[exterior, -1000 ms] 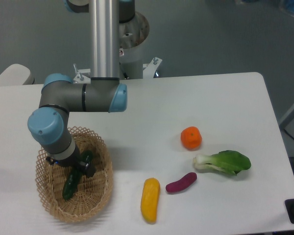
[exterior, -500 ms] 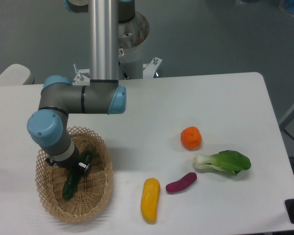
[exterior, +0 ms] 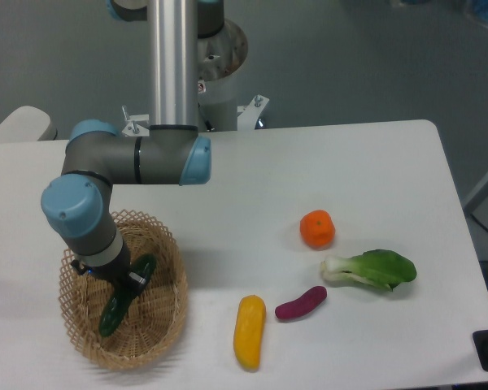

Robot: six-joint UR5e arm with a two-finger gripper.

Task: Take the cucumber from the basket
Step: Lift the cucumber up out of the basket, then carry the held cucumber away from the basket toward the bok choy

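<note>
The dark green cucumber [exterior: 112, 315] is over the tan wicker basket [exterior: 169, 321] at the front left of the table, slanting from upper right to lower left. My gripper [exterior: 128, 283] points down into the basket and is closed around the cucumber's middle. The grey wrist above hides most of the fingers. The cucumber looks raised a little off the basket floor.
A yellow vegetable [exterior: 250, 331], a purple sweet potato [exterior: 301, 303], an orange fruit [exterior: 317, 228] and a bok choy [exterior: 374, 269] lie on the white table to the right of the basket. The arm's column [exterior: 176, 65] stands at the back.
The wrist has barely moved. The cucumber has shifted and looks a little larger and lower-left in view.
</note>
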